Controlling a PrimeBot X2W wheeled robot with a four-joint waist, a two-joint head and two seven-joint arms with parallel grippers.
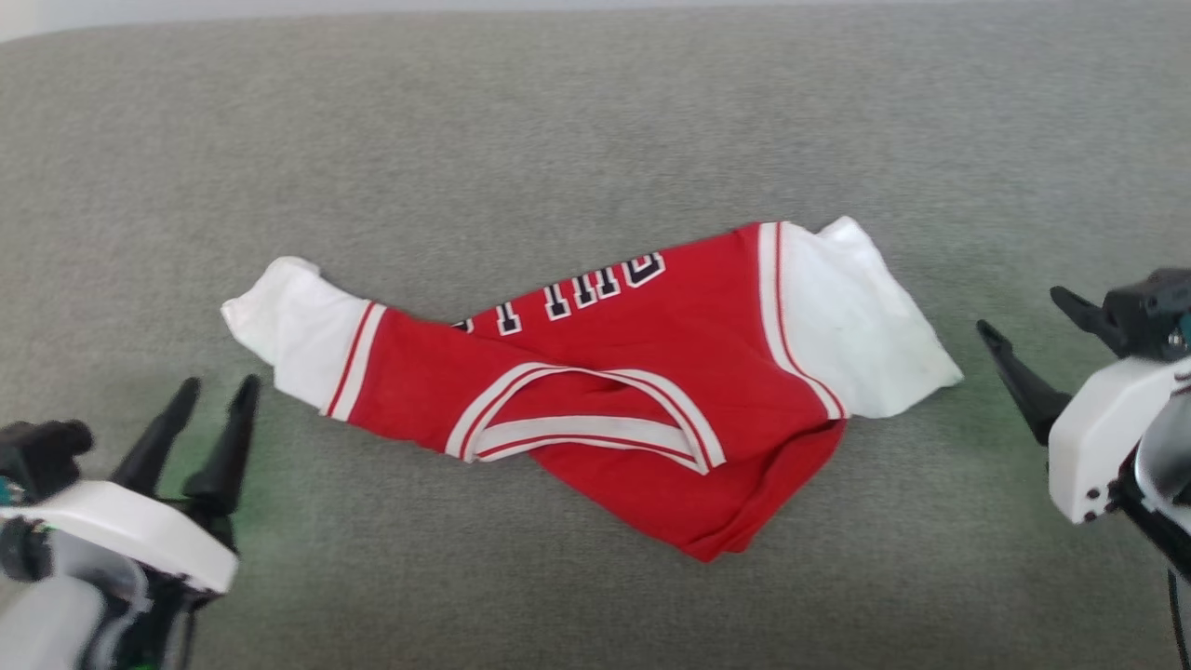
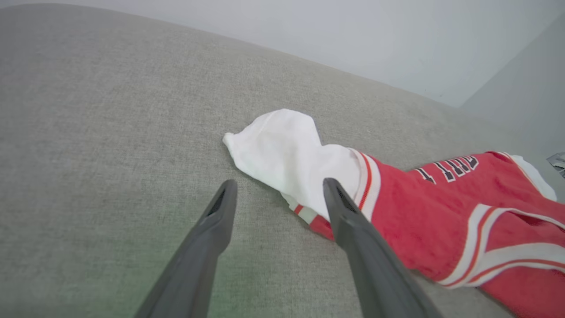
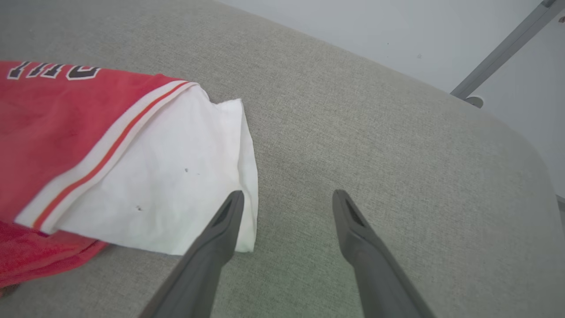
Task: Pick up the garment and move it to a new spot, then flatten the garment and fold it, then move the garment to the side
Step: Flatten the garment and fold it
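Observation:
The garment [image 1: 642,354], a red jersey with white sleeves, lies crumpled and partly doubled over itself on the grey fabric surface [image 1: 595,121], round neckline facing me and black lettering partly hidden in a fold. My left gripper [image 1: 219,386] stands open just left of and below its left sleeve [image 2: 287,150], apart from it. My right gripper [image 1: 1028,316] is open beside the right sleeve [image 3: 176,185]; in the right wrist view the gripper [image 3: 287,196] has one fingertip over the sleeve's corner. Neither holds anything. In the left wrist view the gripper [image 2: 278,185] hovers over bare surface beside the sleeve.
The grey surface stretches wide around the garment on all sides. A pale wall [image 2: 397,39] rises behind its far edge, and a grey metal bar [image 3: 503,48] leans at the upper right of the right wrist view.

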